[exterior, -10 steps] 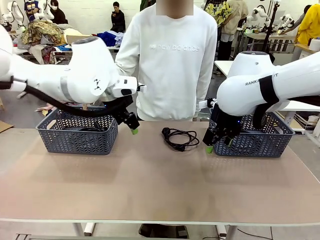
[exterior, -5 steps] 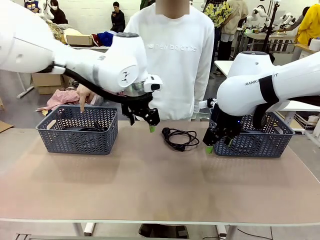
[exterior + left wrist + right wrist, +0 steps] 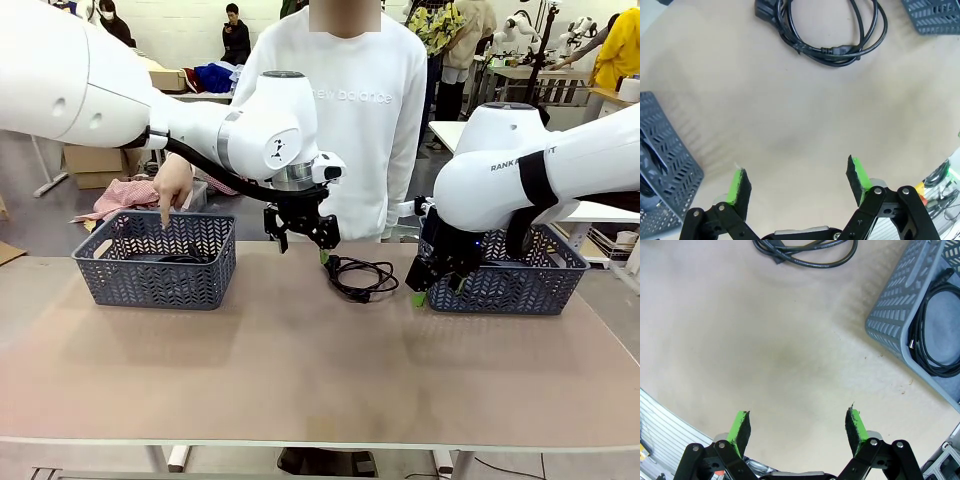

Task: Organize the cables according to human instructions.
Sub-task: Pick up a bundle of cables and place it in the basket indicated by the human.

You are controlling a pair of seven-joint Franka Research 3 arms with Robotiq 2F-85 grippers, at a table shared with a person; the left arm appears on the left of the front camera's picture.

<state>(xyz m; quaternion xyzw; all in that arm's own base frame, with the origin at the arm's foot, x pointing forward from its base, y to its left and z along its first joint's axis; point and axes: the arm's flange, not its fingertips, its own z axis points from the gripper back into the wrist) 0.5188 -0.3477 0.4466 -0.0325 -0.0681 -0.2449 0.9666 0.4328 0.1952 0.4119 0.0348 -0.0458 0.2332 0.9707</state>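
One coiled black cable point(image 3: 362, 275) lies on the table in front of the person, between the two baskets. My left gripper point(image 3: 308, 248) hangs open just left of it and well above the tabletop. In the left wrist view the cable point(image 3: 832, 30) is at the top, beyond my open, empty left gripper point(image 3: 799, 181). My right gripper point(image 3: 438, 292) hovers open by the right basket's near left corner; its wrist view shows the gripper point(image 3: 797, 425) empty and the cable's edge point(image 3: 805, 255) at the top. Another cable point(image 3: 935, 330) lies inside the right basket point(image 3: 900, 310).
Two dark blue-grey lattice baskets stand at the far side: the left basket point(image 3: 155, 272) with something dark inside, the right basket point(image 3: 520, 288). The person's hand point(image 3: 172, 185) points a finger down into the left basket. The near half of the table is bare.
My left arm has swung right from the left basket to just beside the cable. The person's hand now shows pointing into the left basket. The right arm has stayed still.
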